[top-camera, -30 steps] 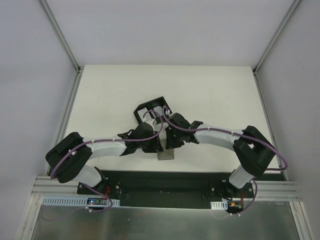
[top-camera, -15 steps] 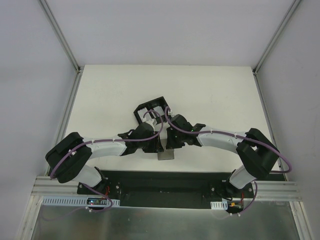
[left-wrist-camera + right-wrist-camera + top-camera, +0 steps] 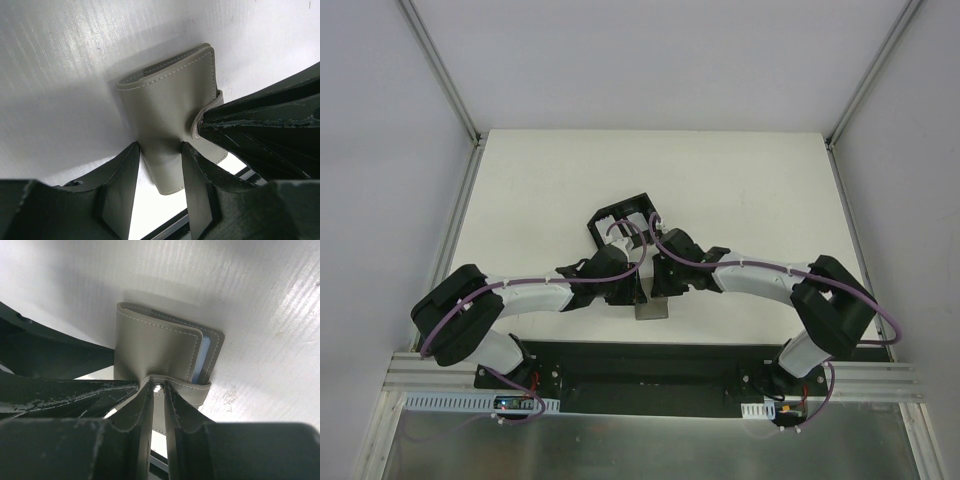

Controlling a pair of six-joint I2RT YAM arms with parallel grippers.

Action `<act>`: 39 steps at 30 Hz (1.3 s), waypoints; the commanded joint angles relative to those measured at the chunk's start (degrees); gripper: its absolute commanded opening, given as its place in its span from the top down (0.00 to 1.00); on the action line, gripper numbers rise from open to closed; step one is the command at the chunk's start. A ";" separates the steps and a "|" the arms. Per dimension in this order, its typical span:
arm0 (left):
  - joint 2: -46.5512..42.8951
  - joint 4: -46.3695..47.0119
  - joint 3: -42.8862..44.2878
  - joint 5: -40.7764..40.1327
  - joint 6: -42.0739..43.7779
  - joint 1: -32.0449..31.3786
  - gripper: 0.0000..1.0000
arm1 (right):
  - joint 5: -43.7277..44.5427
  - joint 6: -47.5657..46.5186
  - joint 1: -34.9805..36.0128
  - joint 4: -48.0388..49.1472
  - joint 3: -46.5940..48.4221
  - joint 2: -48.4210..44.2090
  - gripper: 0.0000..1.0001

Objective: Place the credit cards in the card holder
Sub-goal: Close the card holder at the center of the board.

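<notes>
The grey card holder (image 3: 167,95) lies folded on the white table, and a pale blue edge shows inside it in the right wrist view (image 3: 150,342). My left gripper (image 3: 160,146) is part open at the card holder's near end, with a finger on each side. My right gripper (image 3: 158,385) is shut on the closing tab (image 3: 192,390), pinching it at the metal snap. In the top view both grippers (image 3: 632,290) (image 3: 656,284) meet over the card holder (image 3: 651,311) near the table's front edge. The edge of a credit card shows in the right wrist view.
A black plastic tray with dividers (image 3: 608,214) stands just behind the grippers at the table's middle. The black base plate (image 3: 640,365) runs along the near edge. White walls and metal rails enclose the table.
The right gripper has stayed at the card holder. The left arm and the card holder have stayed in place.
</notes>
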 commanded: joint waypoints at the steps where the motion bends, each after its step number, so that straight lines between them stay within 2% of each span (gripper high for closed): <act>1: 1.48 -6.58 -0.76 -3.13 2.00 -0.33 0.61 | -1.20 0.00 0.66 -1.02 1.92 2.46 0.84; 8: 1.48 -6.58 -0.76 -2.96 2.18 -0.42 0.61 | 1.08 0.71 1.27 -4.18 3.94 4.66 0.85; 15: 1.39 -6.49 -1.29 -2.96 2.00 -0.42 0.63 | 4.51 0.79 1.53 -14.20 9.04 9.32 0.91; 22: 1.31 -6.05 -1.81 -2.78 1.56 -0.51 0.63 | 8.99 2.73 2.68 -18.78 9.22 13.28 0.94; 35: 1.22 -5.17 -2.69 -2.60 0.95 -0.51 0.63 | 12.24 6.50 5.58 -19.22 5.97 18.55 0.94; 39: 1.13 -5.00 -2.96 -2.52 0.77 -0.51 0.63 | 12.42 7.91 5.75 -18.08 3.86 19.87 0.97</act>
